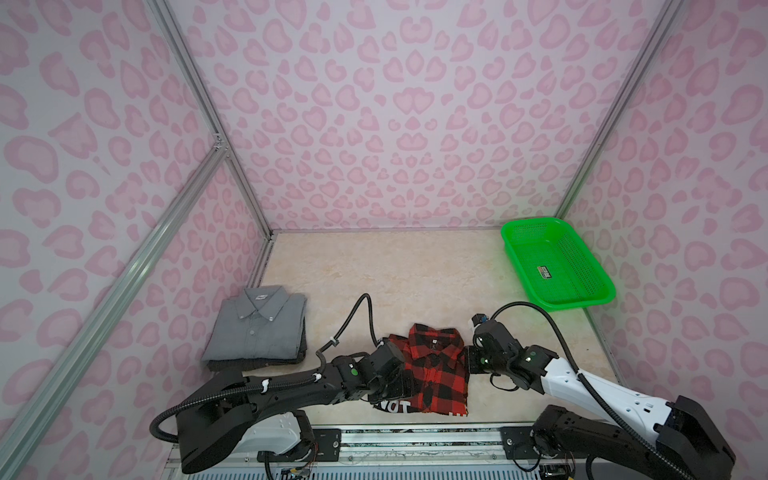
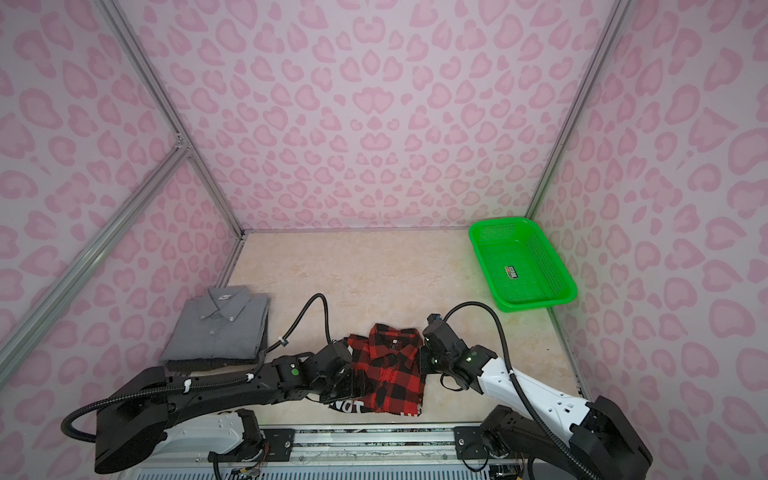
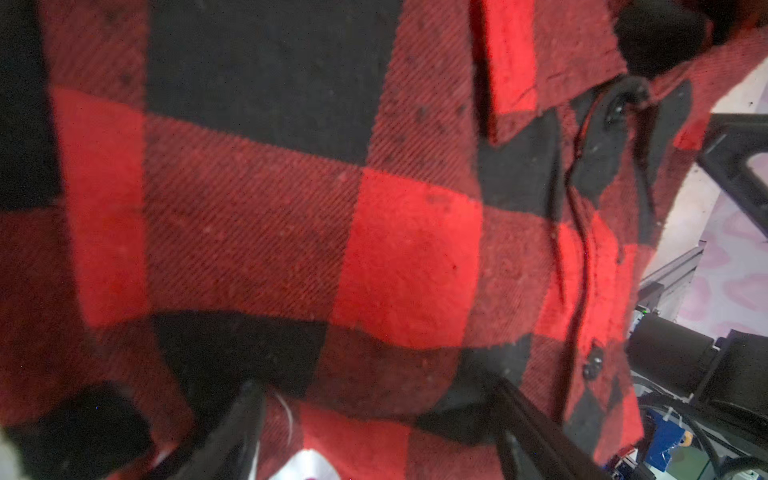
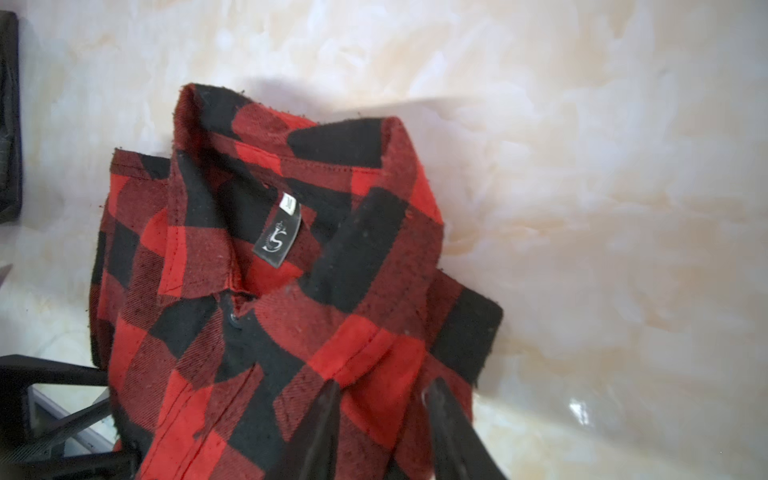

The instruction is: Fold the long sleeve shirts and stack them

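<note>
I judge folding done and stacking in hand. The red-and-black check shirt (image 1: 432, 365) lies folded mid-way along the worktop's (image 1: 374, 274) front edge, and the grey shirt (image 1: 257, 324) lies folded by the left edge. My left hand (image 3: 374, 384) is spread wide around the check shirt's side, while my right hand (image 4: 382, 386) is part open at the opposite fold. Next I need an even lift to carry it onto the grey.

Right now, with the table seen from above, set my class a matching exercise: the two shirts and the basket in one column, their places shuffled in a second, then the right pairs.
Things:
1. grey shirt
2. red-and-black checked shirt
3. green basket

Places:
A. far right corner of the table
B. near edge, middle
C. left side, folded

Pairs: 1-C, 2-B, 3-A
</note>
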`<control>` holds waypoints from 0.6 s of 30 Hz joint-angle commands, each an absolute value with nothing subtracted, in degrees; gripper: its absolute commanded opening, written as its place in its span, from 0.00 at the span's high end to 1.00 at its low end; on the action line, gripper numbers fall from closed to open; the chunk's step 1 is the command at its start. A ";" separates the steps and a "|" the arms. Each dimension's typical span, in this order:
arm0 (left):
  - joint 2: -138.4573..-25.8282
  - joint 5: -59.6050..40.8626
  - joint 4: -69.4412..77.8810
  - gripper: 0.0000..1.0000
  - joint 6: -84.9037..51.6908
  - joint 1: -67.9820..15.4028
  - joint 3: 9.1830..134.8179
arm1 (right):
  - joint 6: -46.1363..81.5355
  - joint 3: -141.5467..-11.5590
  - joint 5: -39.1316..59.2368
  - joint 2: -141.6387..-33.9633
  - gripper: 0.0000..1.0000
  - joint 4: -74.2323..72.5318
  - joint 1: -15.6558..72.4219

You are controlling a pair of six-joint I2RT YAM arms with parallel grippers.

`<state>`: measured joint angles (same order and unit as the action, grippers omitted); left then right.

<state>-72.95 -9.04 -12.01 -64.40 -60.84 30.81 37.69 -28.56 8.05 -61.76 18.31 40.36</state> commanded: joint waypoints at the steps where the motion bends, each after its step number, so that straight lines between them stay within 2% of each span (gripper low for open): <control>1: -74.32 -7.88 -11.58 0.14 -65.02 -61.12 29.59 | 34.43 -29.05 10.51 -64.29 0.68 13.84 40.25; 9: -76.59 -7.60 -10.82 0.14 -64.94 -61.66 29.27 | 33.07 -30.26 10.28 -71.47 0.72 16.70 39.73; 11: -76.89 -7.46 -10.94 0.14 -64.85 -61.72 29.14 | 33.06 -30.08 8.80 -70.03 0.72 16.99 39.60; 14: -76.86 -7.36 -10.65 0.14 -65.22 -61.83 28.39 | 34.47 -29.70 8.41 -66.90 0.64 18.86 38.88; 18: -75.86 -6.91 -10.23 0.14 -65.78 -61.85 27.11 | 38.42 -25.70 11.81 -57.70 0.58 19.11 39.46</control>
<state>-74.98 -9.04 -6.74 -65.47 -61.76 29.21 35.40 -27.79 9.72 -61.98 17.74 39.00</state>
